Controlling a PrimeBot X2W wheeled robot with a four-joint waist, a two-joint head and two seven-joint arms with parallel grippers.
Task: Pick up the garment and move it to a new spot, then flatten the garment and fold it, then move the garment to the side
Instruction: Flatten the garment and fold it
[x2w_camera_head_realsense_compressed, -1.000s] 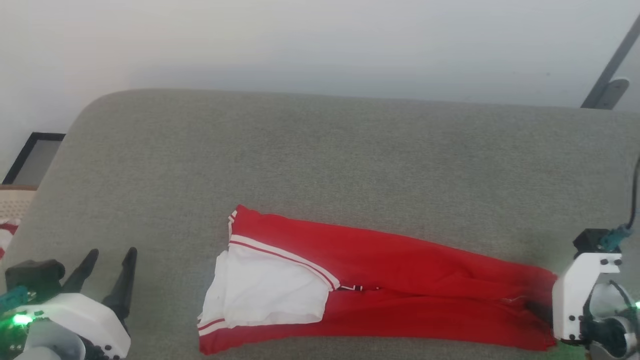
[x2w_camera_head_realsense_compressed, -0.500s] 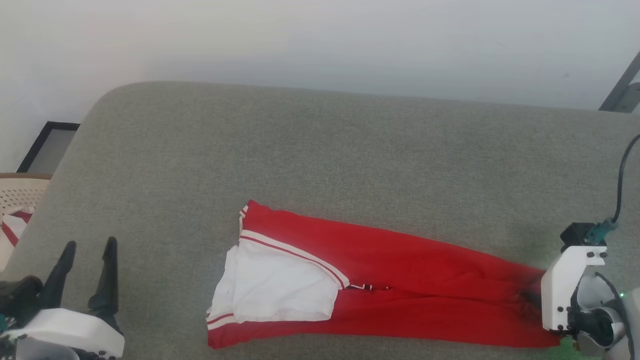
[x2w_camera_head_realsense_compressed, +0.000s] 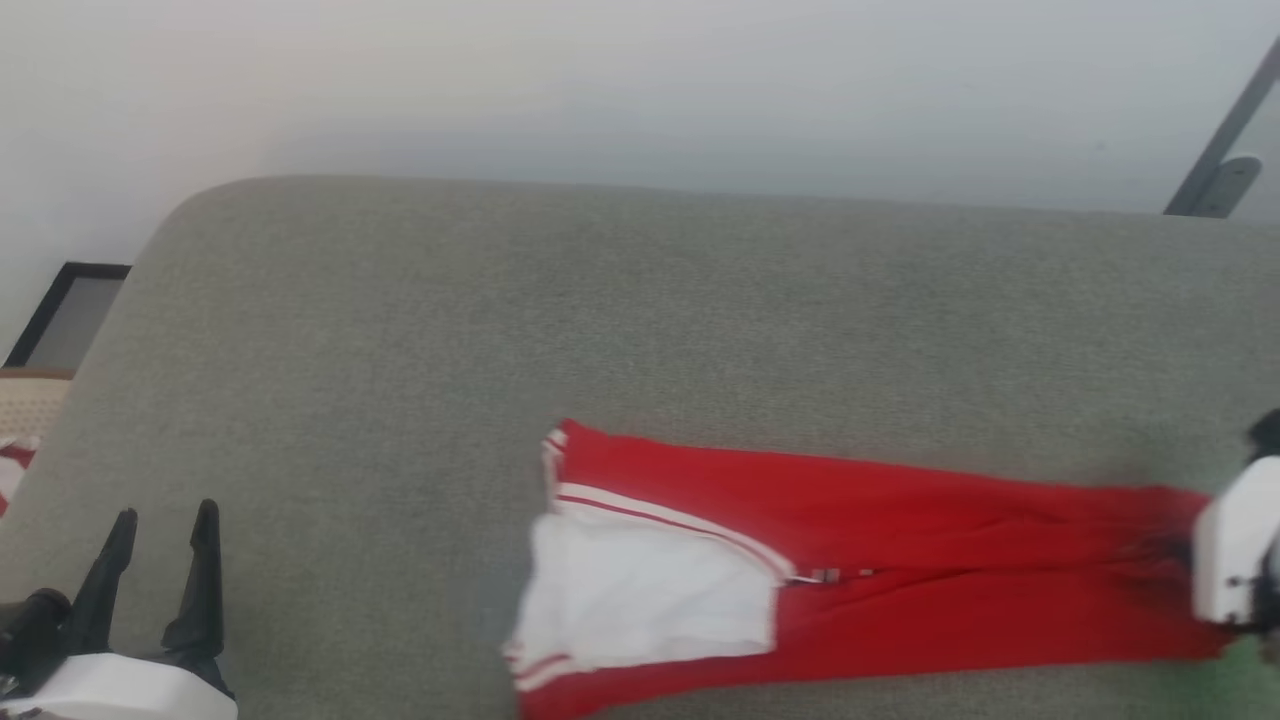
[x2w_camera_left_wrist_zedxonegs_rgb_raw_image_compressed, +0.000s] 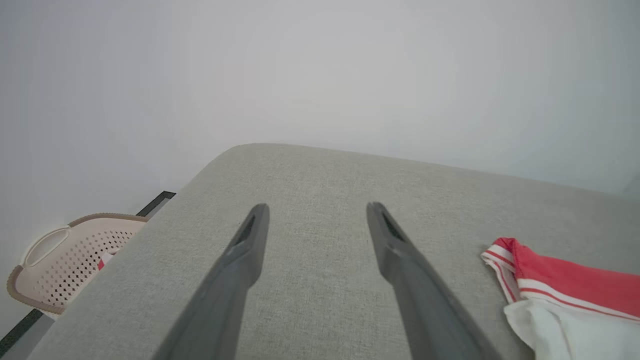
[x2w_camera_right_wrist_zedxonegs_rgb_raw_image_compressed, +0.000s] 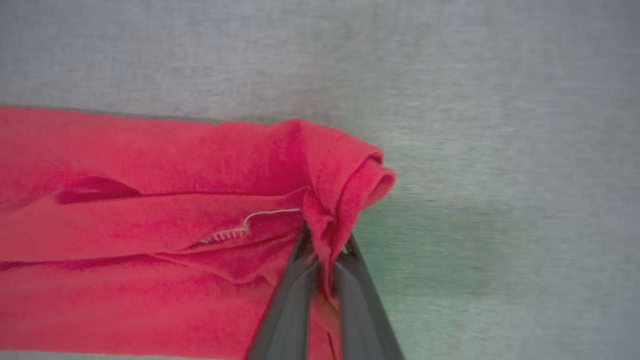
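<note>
— Right jaws are pressed together on a small fold at the red hem end of the garment (x2w_camera_right_wrist_zedxonegs_rgb_raw_image_compressed: 150, 225), by the right end of the surface (x2w_camera_head_realsense_compressed: 600, 300). Left jaws stand spread and empty by the near left corner.

— And the rest of the garment?

— It lies as a long folded strip along the near edge, with the white sleeve towards the middle and the hem towards the right.

— What could go wrong?

— My guess is that the pinch takes only a little cloth, so a quick pull could slip it free. The woven grey cover looks grippy, and dragging could bunch the layers or open the fold. So close to the near edge, a slack part could slide off.

— And the room?

— A plain pale wall (x2w_camera_head_realsense_compressed: 600, 80) stands behind the far edge. A cream perforated basket (x2w_camera_left_wrist_zedxonegs_rgb_raw_image_compressed: 60, 265) sits on the floor past the left edge, with something red and white inside. The head view is blurred.
</note>
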